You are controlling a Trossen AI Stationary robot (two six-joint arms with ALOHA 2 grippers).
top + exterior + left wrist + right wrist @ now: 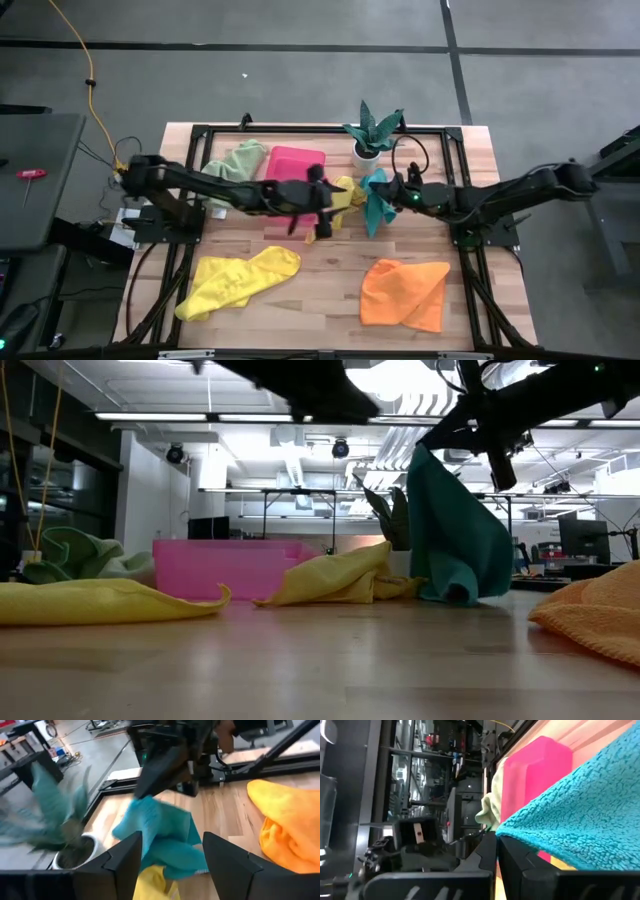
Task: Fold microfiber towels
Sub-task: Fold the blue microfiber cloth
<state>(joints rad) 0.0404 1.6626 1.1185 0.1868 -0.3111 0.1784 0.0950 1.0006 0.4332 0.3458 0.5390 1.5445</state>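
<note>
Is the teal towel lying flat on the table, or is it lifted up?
Lifted. The right hand is shut on the teal towel at its top, and the cloth hangs down in a cone, with only its lower edge touching the table.

Teal towel (377, 200): lifted at one corner, hanging in a draped cone, its lower edge touching the bench just beside the centre yellow towel. Centre yellow towel (336, 203): crumpled in a low heap near the middle of the bench. Second yellow towel (235, 281): spread loosely with folds at the front left. Orange towel (405, 292): partly folded over itself at the front right. Pale green towel (238, 160): bunched at the rear left.
</note>
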